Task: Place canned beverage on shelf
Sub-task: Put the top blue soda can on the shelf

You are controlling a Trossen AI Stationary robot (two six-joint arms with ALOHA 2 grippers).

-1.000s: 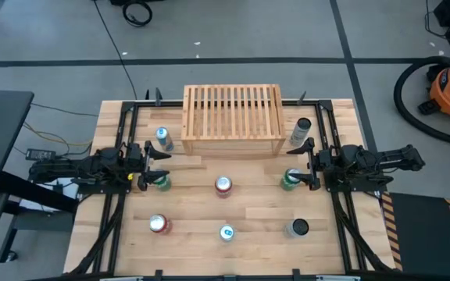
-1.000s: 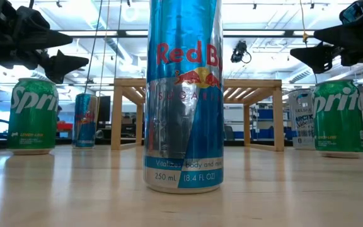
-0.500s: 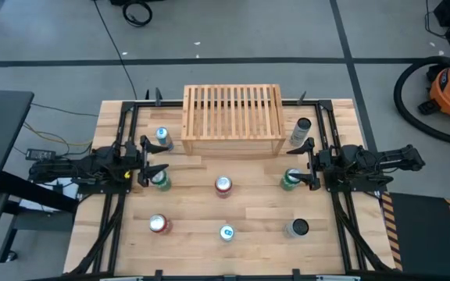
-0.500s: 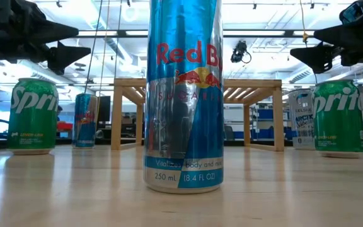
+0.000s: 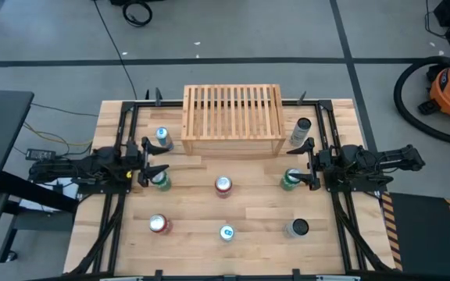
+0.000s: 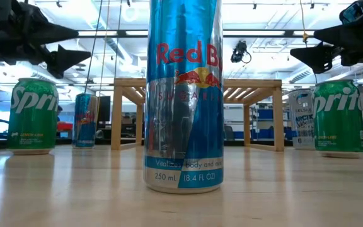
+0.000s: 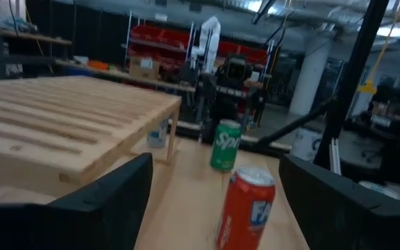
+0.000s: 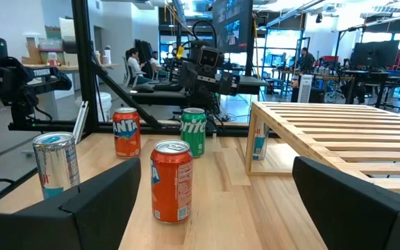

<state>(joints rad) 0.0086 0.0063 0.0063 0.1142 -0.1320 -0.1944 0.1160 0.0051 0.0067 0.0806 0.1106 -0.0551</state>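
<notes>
The wooden slatted shelf [image 5: 233, 121] stands at the table's far middle, also seen in the low view [image 6: 197, 85]. Several cans stand upright on their bases on the table: a red can [image 5: 223, 185] at the centre, a blue Red Bull can [image 5: 226, 232] near the front, and a green Sprite can on each side [image 5: 160, 180] [image 5: 290, 180]. My left gripper [image 5: 153, 159] hovers open, level, above the left Sprite can. My right gripper [image 5: 310, 162] hovers open above the right Sprite can. Neither touches anything.
A blue can [image 5: 161, 138] stands left of the shelf and a grey can [image 5: 301, 130] right of it. An orange can [image 5: 158, 225] and a grey can [image 5: 298, 228] stand near the front. Black frame rails [image 5: 123, 125] run along the table's sides.
My left gripper has turned a little at its wrist, its fingertips swinging toward the table's far edge and slightly up. It stays open. No can has moved.
</notes>
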